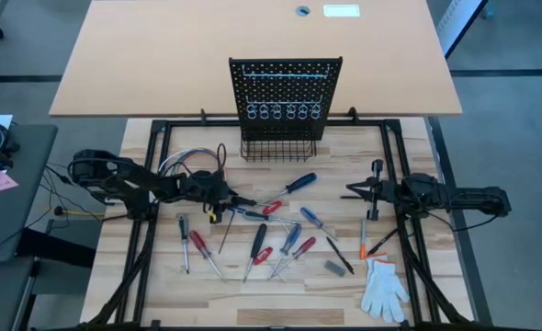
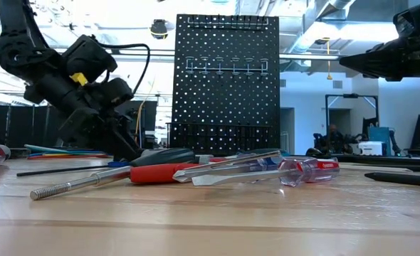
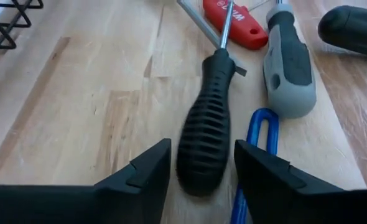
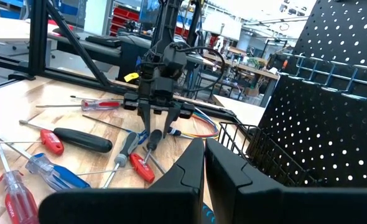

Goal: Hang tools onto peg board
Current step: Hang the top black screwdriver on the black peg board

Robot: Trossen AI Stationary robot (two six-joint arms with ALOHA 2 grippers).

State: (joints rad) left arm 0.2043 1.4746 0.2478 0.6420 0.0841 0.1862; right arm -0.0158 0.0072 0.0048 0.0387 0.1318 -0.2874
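The black peg board [image 1: 285, 87] stands upright at the far middle, with silver rings and a wire basket [image 1: 278, 147] at its base. Several screwdrivers [image 1: 280, 234] with red, blue and black handles lie flat on the wooden table. My left gripper [image 1: 229, 199] is low over the table and open. Its fingers [image 3: 147, 173] stand on either side of the butt end of a black ribbed screwdriver handle [image 3: 203, 134] that lies on the table; a narrow gap shows on each side. My right gripper [image 1: 349, 193] is shut and empty, up in the air at the right [image 4: 203, 165].
A grey-handled screwdriver [image 3: 289, 68], a red handle [image 3: 236, 25] and a blue looped tool [image 3: 261, 127] lie close beside the black handle. A loop of coloured wires [image 1: 184, 164] lies by the left arm. A white glove [image 1: 383, 287] lies at the near right.
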